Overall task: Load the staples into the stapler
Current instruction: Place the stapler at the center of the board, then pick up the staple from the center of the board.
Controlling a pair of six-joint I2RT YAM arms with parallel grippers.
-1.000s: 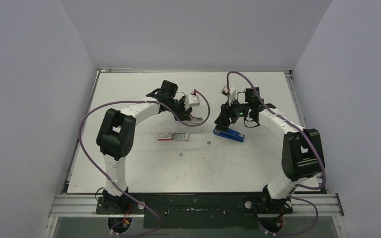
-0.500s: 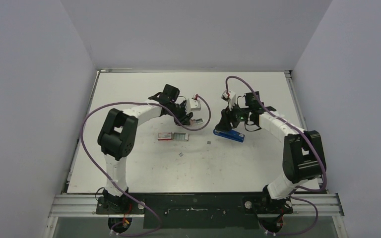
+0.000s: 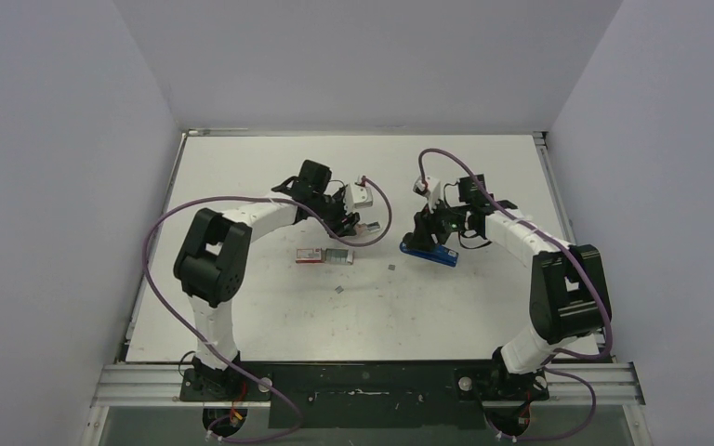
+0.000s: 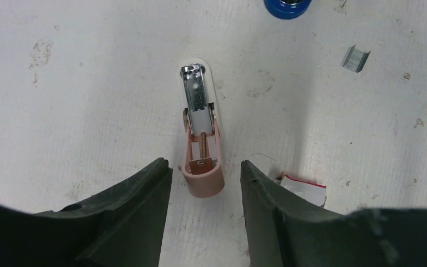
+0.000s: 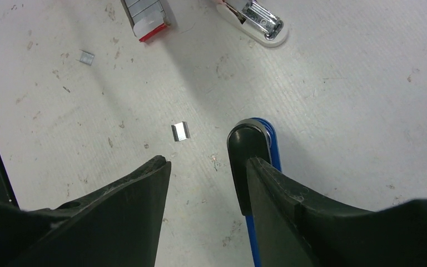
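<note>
left gripper (image 4: 204, 166) hovering spread astride pink mini stapler (image 4: 199, 119), touching nothing; right gripper (image 5: 208, 164) spread, sitting at black end of blue stapler (image 5: 248, 142), probably lining up to brace it

Left fingers (image 4: 139, 217) opened wider, apparently freeing pink block (image 4: 203, 181); right arm (image 3: 513, 226) edged lower.

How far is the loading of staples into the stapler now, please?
Done: the staples box lies open, loose strips on the table. In hand: nothing; left hand open astride a pink piece, right hand open over the stapler. Left: grip a strip and load it.
</note>
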